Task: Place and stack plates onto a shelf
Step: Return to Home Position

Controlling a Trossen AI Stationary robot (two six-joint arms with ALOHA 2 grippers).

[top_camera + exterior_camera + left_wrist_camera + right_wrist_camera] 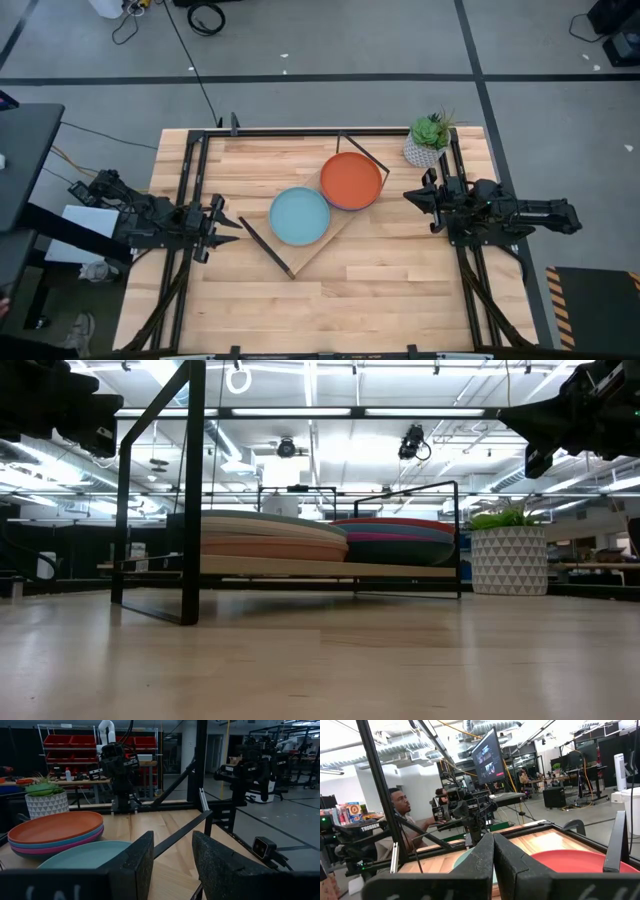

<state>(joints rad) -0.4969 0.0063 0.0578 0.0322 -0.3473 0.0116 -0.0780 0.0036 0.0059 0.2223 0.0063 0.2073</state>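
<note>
**Two plate stacks on the shelf, an arm at either side of the table**

The left gripper [232, 226] hangs above the table [400, 300] near its left edge, its two dark fingers [137, 865] set apart with a clear gap between them. Just ahead of its fingertips lies the light blue plate [299, 216], topping the nearer stack on the shelf [318, 246], a light-wood board that sits at an angle across the tabletop.

Opposite, the right gripper [408, 197] is held off the table's right side with its fingers pressed together and holding nothing. The orange plate [351, 180] lies close in front of it, the top of a second stack that touches the first. The left wrist view shows a blue plate [75, 839] and a magenta plate [60, 846] under the orange one.

A potted plant [428, 140] stands beside the right gripper, towards the table's far corner. Seen from table height, both stacks rest flat on the board and both arms are raised well above them. A person [402, 815] sits in the room beyond the left arm.
</note>
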